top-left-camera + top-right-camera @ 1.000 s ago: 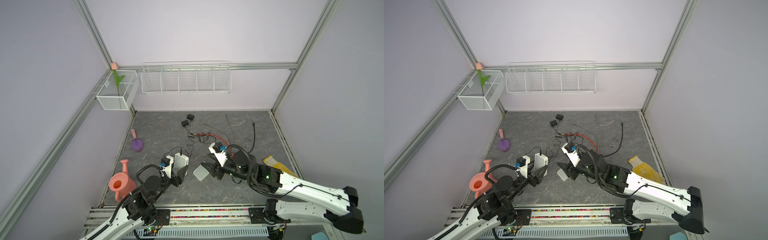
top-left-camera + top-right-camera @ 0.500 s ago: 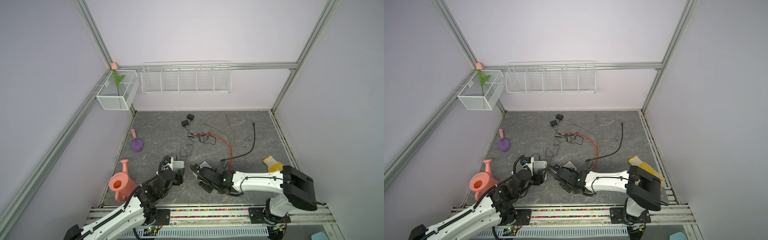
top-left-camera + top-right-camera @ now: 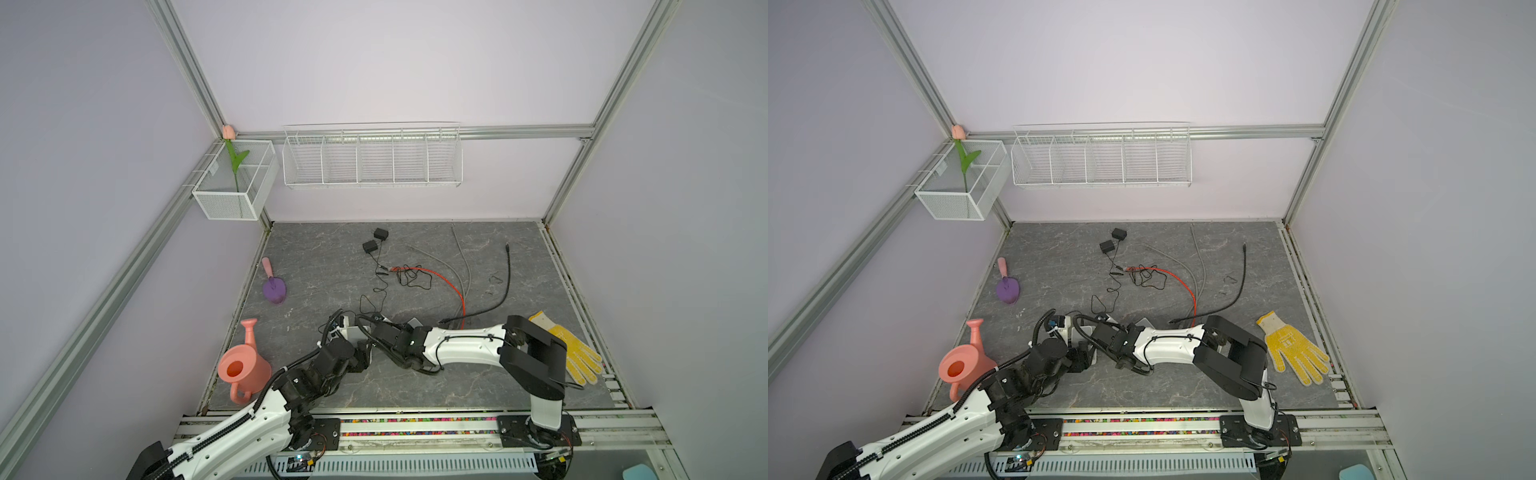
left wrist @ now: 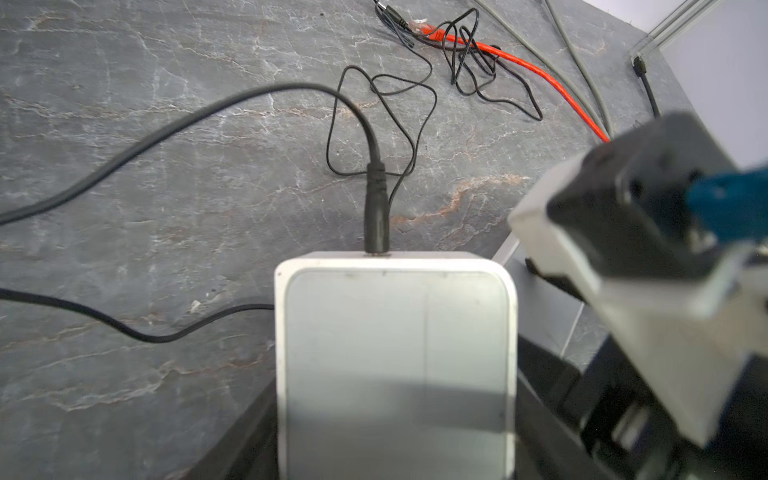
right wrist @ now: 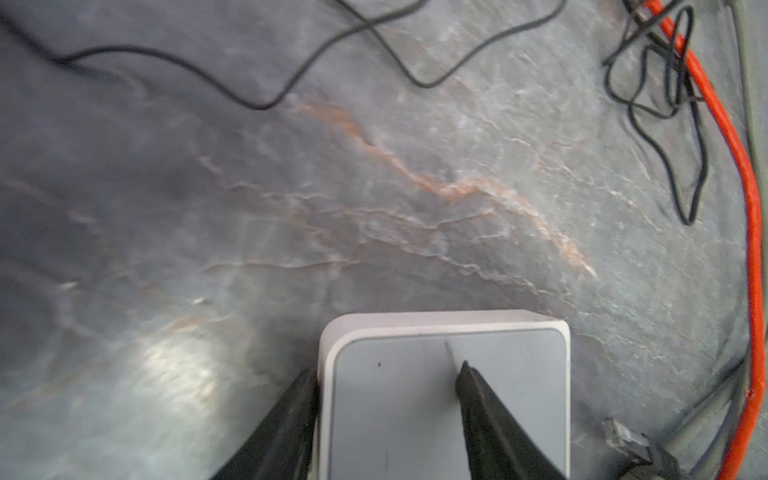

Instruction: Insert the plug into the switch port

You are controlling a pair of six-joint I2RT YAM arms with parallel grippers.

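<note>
Your left gripper (image 4: 395, 415) pinches the switch (image 4: 395, 332) at the near middle; the plug (image 4: 376, 216) sits in its far edge. Your right gripper (image 5: 386, 370), just right, is spread over another box (image 5: 511, 395).

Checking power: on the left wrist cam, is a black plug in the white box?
Yes: the black plug stands seated in a port on the white box's edge.

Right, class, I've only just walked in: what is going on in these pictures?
Low over a grey floor strewn with cables, the left tool grips a white box. A black plug sits in the port on its far edge, apparently inserted. The right tool is open over a second white box, one finger beside its edge and the other over its top face.
</note>
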